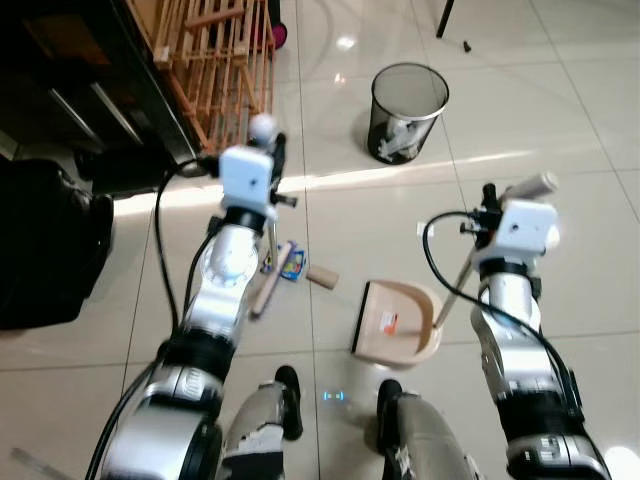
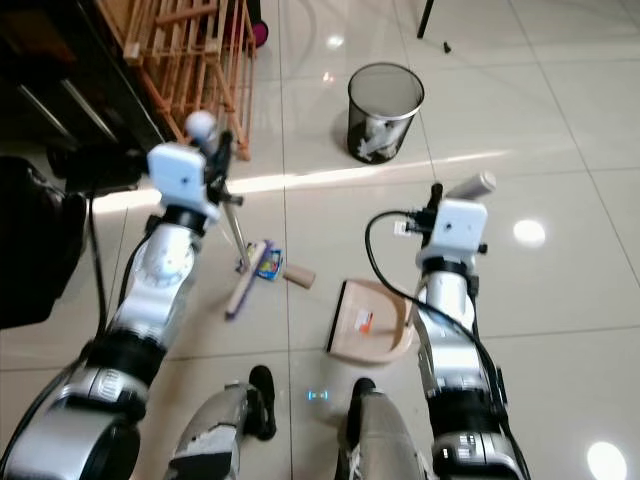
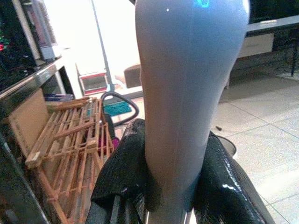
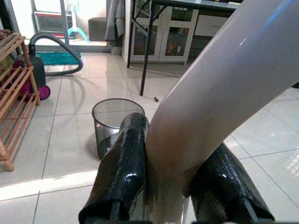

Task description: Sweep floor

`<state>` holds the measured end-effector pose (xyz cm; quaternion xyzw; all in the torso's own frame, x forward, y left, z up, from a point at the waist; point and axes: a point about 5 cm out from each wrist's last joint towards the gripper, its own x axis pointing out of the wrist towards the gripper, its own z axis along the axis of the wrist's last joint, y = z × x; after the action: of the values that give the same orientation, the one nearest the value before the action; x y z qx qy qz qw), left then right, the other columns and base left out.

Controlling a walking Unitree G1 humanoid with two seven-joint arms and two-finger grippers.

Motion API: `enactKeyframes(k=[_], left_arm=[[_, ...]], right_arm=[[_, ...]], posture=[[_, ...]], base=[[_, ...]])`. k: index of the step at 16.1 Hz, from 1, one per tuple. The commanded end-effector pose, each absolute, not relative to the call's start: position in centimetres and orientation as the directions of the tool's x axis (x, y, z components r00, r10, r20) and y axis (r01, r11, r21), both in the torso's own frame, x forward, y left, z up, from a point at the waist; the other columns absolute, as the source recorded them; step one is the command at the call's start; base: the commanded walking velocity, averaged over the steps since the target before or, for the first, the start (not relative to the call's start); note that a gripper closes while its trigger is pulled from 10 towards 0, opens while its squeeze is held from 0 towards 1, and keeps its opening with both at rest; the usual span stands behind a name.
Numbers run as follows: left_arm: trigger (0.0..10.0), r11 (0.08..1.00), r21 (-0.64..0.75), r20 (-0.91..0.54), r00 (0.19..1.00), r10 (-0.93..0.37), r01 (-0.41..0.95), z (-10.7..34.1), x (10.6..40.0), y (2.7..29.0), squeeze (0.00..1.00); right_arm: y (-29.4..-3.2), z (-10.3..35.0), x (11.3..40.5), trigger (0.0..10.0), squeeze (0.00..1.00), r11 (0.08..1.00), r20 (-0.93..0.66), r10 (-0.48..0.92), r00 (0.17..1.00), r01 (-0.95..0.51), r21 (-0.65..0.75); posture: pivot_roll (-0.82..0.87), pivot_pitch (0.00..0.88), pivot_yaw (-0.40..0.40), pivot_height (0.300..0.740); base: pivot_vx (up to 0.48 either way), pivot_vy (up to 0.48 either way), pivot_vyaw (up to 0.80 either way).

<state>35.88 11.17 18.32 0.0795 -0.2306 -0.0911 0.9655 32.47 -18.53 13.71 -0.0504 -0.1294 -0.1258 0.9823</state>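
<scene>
My left gripper (image 3: 173, 156) is shut on the grey broom handle (image 3: 187, 84). The handle slopes down to the broom head (image 1: 266, 287), which rests on the tiled floor in front of me. Beside the head lie a blue and yellow packet (image 1: 292, 264) and a small tan block (image 1: 322, 277). The right gripper (image 4: 177, 154) is shut on the pale handle (image 4: 219, 88) of a beige dustpan (image 1: 412, 305). The pan sits on the floor to the right of the litter, with a small red and white scrap (image 1: 390, 322) in it.
A black mesh bin (image 1: 408, 110) holding crumpled paper stands farther ahead on the tiles. A wooden slatted rack (image 1: 215, 60) and dark furniture are at the back left, and a black bag (image 1: 45, 250) lies at the left. My feet (image 1: 288, 395) are just behind the dustpan.
</scene>
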Motion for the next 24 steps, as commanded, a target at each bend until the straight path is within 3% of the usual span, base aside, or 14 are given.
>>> enactKeyframes(k=[1,8,13,17,24], left_arm=[[10.0,0.96,0.216,0.413,0.875,-0.254,0.176,18.1,36.1,10.6,0.0],[10.0,0.961,0.186,0.314,0.915,-0.254,0.203,16.6,37.4,9.9,0.0],[10.0,0.964,0.201,0.376,0.894,-0.243,0.177,17.9,37.8,9.6,0.0],[10.0,0.935,0.29,0.409,0.856,-0.315,0.205,19.2,38.0,9.4,0.0],[10.0,0.953,0.189,0.366,0.883,-0.293,0.238,18.6,38.2,7.7,0.0]], right_arm=[[-19.0,13.5,32.6,10.0,0.0,0.954,0.269,-0.259,0.928,0.29,-0.08],[-17.9,12.4,33.1,10.0,0.0,0.956,0.225,-0.263,0.938,0.285,-0.07],[-16.2,11.8,32.9,10.0,0.0,0.971,0.217,-0.21,0.953,0.23,-0.069],[-15.7,11.4,32.5,10.0,0.0,0.976,0.212,-0.192,0.958,0.209,-0.063],[-15.2,11.2,31.4,10.0,0.0,0.979,0.215,-0.166,0.962,0.186,-0.077]], posture=[[0.02,0.324,0.061,0.74],[0.0,0.361,0.061,0.74],[-0.01,0.382,0.049,0.74],[-0.02,0.373,0.048,0.74],[-0.09,0.349,0.05,0.74]], base=[[0.0,0.0,0.0],[0.0,0.0,0.0],[0.0,0.0,0.0],[0.0,0.0,0.0],[0.0,0.0,0.0]])
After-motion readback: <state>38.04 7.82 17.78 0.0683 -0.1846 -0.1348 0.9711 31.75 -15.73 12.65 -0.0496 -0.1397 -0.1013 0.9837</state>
